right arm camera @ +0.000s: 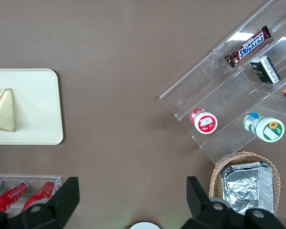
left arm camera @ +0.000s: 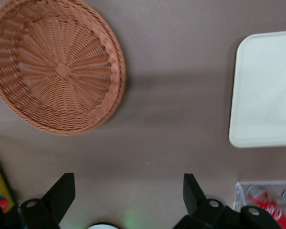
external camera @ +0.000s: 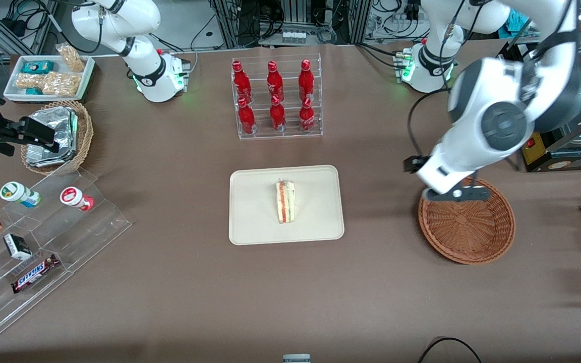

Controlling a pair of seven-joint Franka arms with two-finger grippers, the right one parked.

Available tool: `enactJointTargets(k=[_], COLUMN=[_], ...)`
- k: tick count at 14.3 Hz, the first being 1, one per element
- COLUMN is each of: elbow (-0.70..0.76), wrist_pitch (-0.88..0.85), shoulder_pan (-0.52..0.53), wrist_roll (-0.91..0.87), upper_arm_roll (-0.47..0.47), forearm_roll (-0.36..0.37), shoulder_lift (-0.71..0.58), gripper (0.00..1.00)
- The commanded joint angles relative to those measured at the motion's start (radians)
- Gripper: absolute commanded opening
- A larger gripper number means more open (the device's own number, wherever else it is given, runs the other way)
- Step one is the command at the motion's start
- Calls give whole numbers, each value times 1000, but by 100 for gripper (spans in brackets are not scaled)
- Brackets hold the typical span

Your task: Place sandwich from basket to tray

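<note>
From the front, my arm hides the jaws [external camera: 453,193] over the basket's [external camera: 467,227] 12 o'clock rim. The sandwich [external camera: 285,202] lies in the tray [external camera: 255,222], well apart from the basket. At the wrist, jaws spread wide, holding nothing; basket bare inside; tray cut off. The parked wrist shows the sandwich near the tray's middle.

Basket [external camera: 467,222] rim partly under gripper [external camera: 456,194].

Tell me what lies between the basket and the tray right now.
Only bare brown tablecloth between basket and tray, per the front view; gripper hovers open above the basket's edge.
</note>
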Motion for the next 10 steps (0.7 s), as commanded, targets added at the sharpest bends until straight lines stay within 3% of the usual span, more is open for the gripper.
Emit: enactJointTargets(k=[1,3,4,7,10], elbow=[-3,34,43,42,43], wrist_pitch=[-56,-106,-107,-109,-107], shoulder_pan=[-12,-9,69,221,408], wrist_roll=[164,189,184,184,184], upper_arm_roll=[62,78,55,-84,-287], forearm_roll=[-11,-2,-3,3,7], shoulder_lift=[-80,-117,-123,-142,-154], gripper=[100,100,100,100,100])
